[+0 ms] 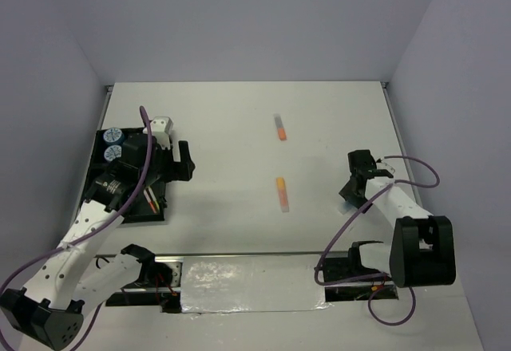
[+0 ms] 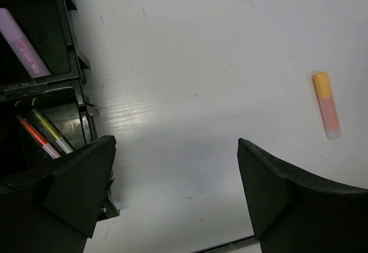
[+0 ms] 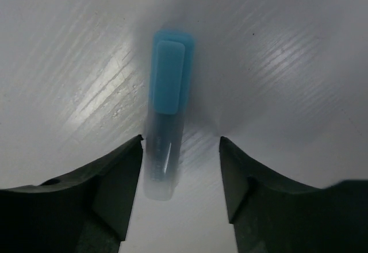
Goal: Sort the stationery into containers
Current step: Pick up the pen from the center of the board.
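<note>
My right gripper point(image 3: 181, 167) is low over the table with a light-blue stick point(image 3: 167, 121) lying between its fingers. The stick rests close to the left finger point(image 3: 115, 178) and a gap shows on the other side, so the jaws stand apart. In the top view this gripper point(image 1: 355, 177) is at the right. My left gripper point(image 2: 175, 190) hangs wide open and empty beside the black organiser tray point(image 2: 80, 98). The tray holds a lilac stick point(image 2: 23, 43), thin pens point(image 2: 45, 133) and two blue-white rolls point(image 1: 113, 145). A pink-orange highlighter point(image 1: 281, 193) lies mid-table.
Another short stick with an orange end point(image 1: 280, 128) lies farther back on the table. A shiny strip point(image 1: 247, 283) runs along the near edge between the arm bases. Purple cables point(image 1: 144, 140) loop from both arms. Grey walls close in the table.
</note>
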Action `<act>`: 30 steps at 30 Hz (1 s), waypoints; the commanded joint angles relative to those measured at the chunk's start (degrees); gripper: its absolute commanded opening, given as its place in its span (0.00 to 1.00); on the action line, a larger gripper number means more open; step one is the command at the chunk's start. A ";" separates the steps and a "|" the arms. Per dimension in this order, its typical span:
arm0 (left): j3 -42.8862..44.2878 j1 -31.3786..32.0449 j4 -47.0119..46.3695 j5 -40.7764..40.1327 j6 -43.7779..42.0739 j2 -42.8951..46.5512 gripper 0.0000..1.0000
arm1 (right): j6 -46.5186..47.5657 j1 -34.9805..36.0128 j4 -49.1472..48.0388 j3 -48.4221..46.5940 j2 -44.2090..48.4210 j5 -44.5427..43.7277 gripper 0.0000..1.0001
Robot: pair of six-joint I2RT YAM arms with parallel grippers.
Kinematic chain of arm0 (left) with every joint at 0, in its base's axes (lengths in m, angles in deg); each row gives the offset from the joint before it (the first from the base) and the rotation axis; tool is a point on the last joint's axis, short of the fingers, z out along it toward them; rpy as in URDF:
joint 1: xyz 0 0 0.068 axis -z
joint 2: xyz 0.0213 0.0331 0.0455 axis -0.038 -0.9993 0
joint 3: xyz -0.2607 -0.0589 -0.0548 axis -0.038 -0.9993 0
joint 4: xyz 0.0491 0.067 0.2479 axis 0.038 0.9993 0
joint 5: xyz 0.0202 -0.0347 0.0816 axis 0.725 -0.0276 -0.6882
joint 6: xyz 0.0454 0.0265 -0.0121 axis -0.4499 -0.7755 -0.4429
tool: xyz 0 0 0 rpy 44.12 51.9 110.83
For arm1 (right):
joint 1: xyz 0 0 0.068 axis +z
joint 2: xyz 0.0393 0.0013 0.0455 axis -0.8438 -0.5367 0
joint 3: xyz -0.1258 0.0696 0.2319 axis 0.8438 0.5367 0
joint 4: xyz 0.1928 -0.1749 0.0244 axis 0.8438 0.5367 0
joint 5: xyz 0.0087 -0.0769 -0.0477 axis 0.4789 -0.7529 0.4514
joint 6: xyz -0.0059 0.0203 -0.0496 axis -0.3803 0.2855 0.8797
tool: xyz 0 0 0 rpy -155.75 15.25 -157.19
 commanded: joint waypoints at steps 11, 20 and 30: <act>-0.37 -0.03 -2.51 1.80 -2.47 1.09 0.99 | 7.15 -2.51 -7.31 -3.06 -9.93 7.94 0.14; -4.58 -0.12 -12.51 21.73 7.33 5.21 0.99 | 18.40 17.57 -17.06 -0.60 5.96 14.45 0.00; -17.68 1.19 -40.64 34.32 36.37 8.12 0.97 | 30.45 55.74 -23.58 -13.42 7.31 10.95 0.00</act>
